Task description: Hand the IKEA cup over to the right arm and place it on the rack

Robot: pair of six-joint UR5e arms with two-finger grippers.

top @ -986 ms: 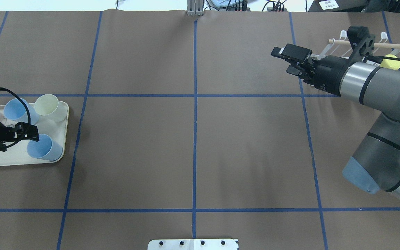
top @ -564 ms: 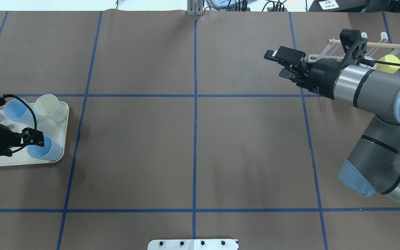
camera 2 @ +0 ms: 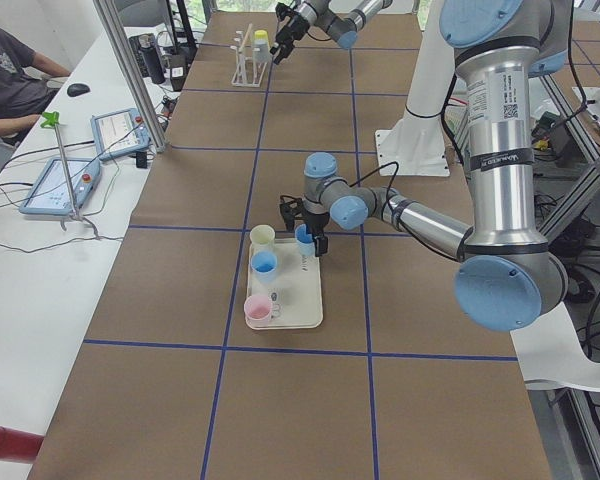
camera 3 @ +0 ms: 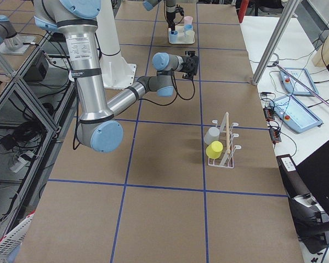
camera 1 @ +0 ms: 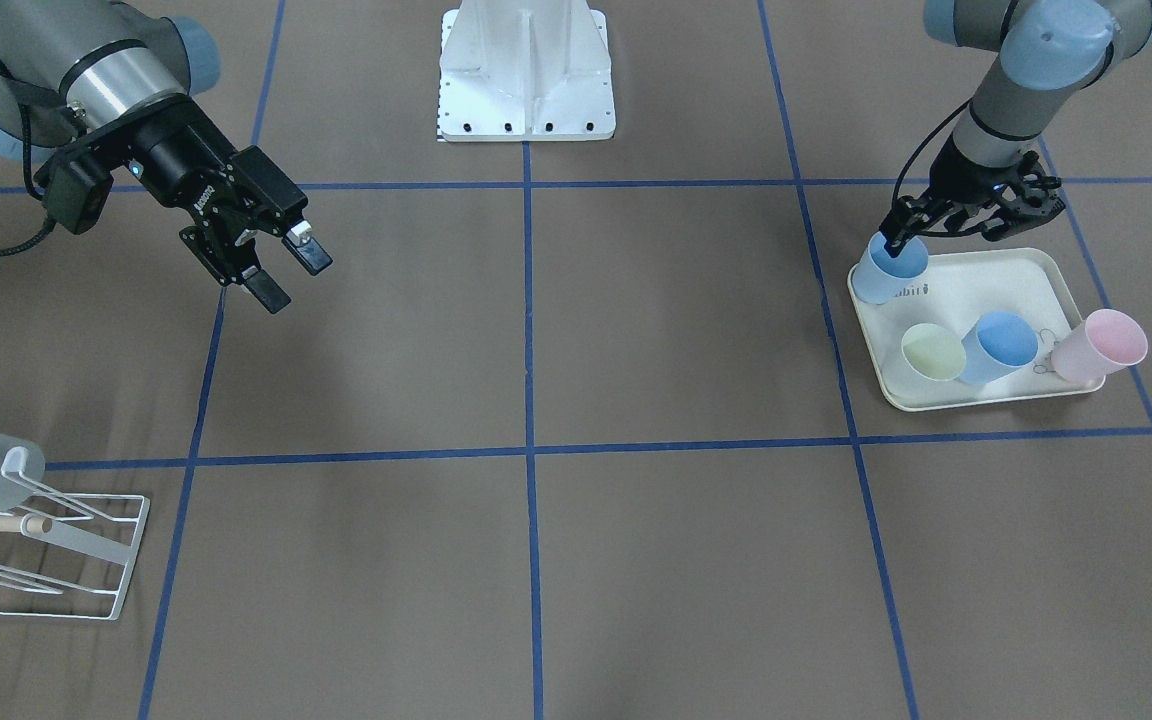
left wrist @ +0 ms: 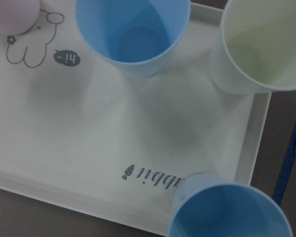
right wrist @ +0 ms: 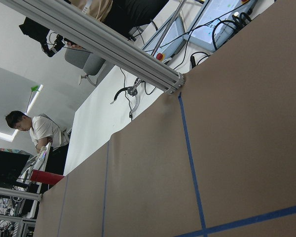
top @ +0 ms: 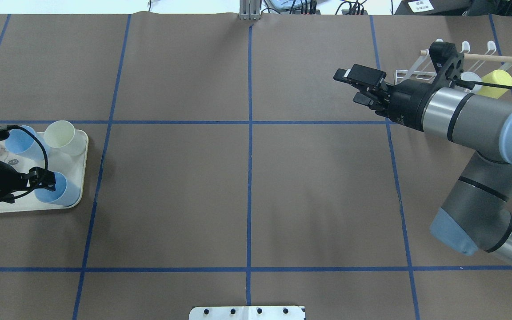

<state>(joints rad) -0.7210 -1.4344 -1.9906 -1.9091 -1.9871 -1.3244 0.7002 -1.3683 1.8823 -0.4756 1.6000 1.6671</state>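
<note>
Plastic blue cup upright in tray corner nearest robot: probably light, thin-walled, slick, squashable; pinch wall at rim. Left jaws open over its rim; right jaws open, empty

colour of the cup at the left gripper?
Light blue. The cup shows best in the front-facing view.

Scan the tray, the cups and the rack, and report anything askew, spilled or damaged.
Nothing stands out. On the tray, the pink cup, pale green cup, middle blue cup and corner blue cup all stand upright, nothing spilled. On the rack, the grey cup and yellow cup lie slanted, as its prongs hold them.
</note>
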